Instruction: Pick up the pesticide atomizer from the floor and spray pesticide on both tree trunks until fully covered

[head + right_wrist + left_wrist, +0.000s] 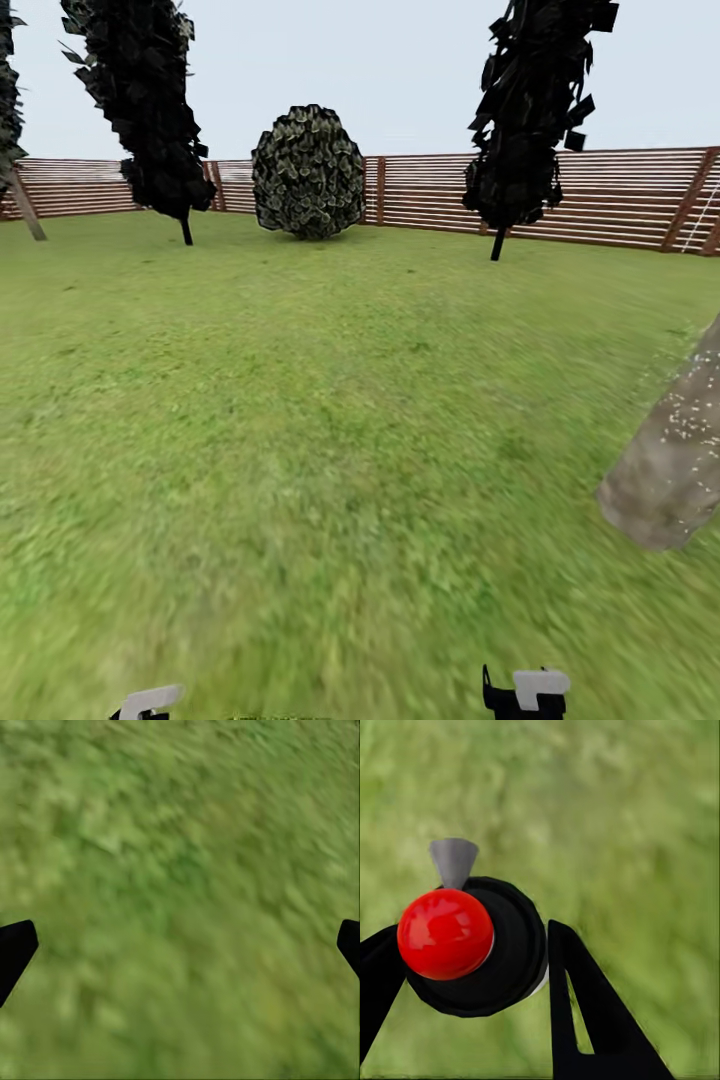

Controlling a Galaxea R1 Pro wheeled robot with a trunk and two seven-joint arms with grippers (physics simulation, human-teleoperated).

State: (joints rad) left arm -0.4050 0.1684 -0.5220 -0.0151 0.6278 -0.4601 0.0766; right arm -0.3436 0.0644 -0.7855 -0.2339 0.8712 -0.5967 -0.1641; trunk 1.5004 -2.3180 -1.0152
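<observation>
**Atomizer in the left pincer, trunk at the near right**

A lawn (330, 420) is spreading from the robot out to a slatted wooden fence (610, 195) along the far side. Two dark, slender trees (150, 110) are standing before the fence, far left and far right, with a round leafy shrub (308, 172) between them. A thick mottled grey-brown tree trunk (675, 450) is leaning into view at the near right, speckled with pale dots. The left pincer (472, 967) is gripping the pesticide atomizer (484, 949), its fingers pressing the dark body on both sides, red dot facing the camera above blurred grass. The right pincer (180, 945) is hanging wide open over grass, holding nothing.
</observation>
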